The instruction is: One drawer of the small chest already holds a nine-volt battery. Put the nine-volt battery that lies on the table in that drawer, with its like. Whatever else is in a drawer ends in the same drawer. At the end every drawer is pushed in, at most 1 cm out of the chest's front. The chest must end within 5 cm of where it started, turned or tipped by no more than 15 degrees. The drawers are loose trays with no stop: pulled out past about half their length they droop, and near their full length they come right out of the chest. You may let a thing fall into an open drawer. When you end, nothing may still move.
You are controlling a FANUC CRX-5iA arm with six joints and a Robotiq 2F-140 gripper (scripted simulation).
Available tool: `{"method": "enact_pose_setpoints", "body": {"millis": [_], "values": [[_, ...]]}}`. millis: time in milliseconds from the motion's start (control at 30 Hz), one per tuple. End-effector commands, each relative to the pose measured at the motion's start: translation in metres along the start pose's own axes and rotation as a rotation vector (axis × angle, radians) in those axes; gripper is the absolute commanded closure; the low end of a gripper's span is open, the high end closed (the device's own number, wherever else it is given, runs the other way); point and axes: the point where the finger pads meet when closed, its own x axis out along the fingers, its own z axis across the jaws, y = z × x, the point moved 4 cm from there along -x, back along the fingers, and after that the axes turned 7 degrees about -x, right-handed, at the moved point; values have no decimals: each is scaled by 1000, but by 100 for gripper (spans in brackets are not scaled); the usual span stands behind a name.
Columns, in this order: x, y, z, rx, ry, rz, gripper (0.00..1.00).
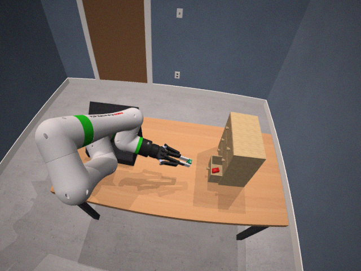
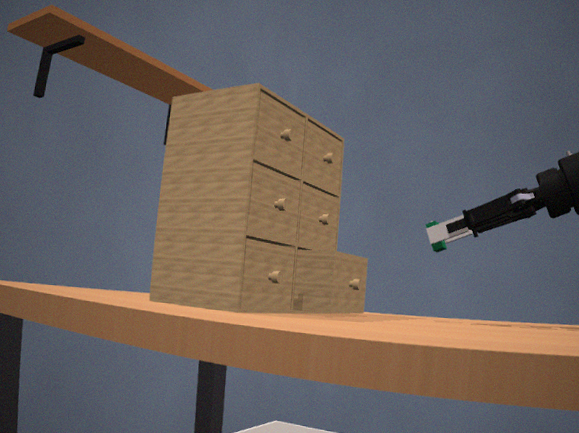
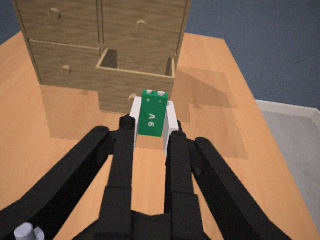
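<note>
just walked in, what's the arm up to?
The gripper is shut on a green nine-volt battery and holds it in the air, out in front of the small chest and above the table. The chest's bottom drawer on one side is pulled partway out, and a red battery lies inside it. The other five drawers look pushed in. The green battery is not yet over the open drawer.

Green battery (image 3: 152, 117), red battery (image 1: 215, 170), tan woodgrain chest (image 2: 206, 192), black claw (image 3: 150, 139).
</note>
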Motion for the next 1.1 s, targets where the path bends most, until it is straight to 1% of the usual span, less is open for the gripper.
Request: {"method": "enact_pose_setpoints", "body": {"millis": [0, 167, 367, 433, 933, 1000, 1067], "values": [[3, 2, 0, 0, 0, 1, 86], [11, 5, 0, 0, 0, 1, 86], [27, 10, 1, 0, 0, 1, 86], [27, 10, 1, 0, 0, 1, 86], [82, 30, 3, 0, 0, 1, 86], [82, 30, 3, 0, 0, 1, 86], [89, 32, 4, 0, 0, 1, 86]]}}
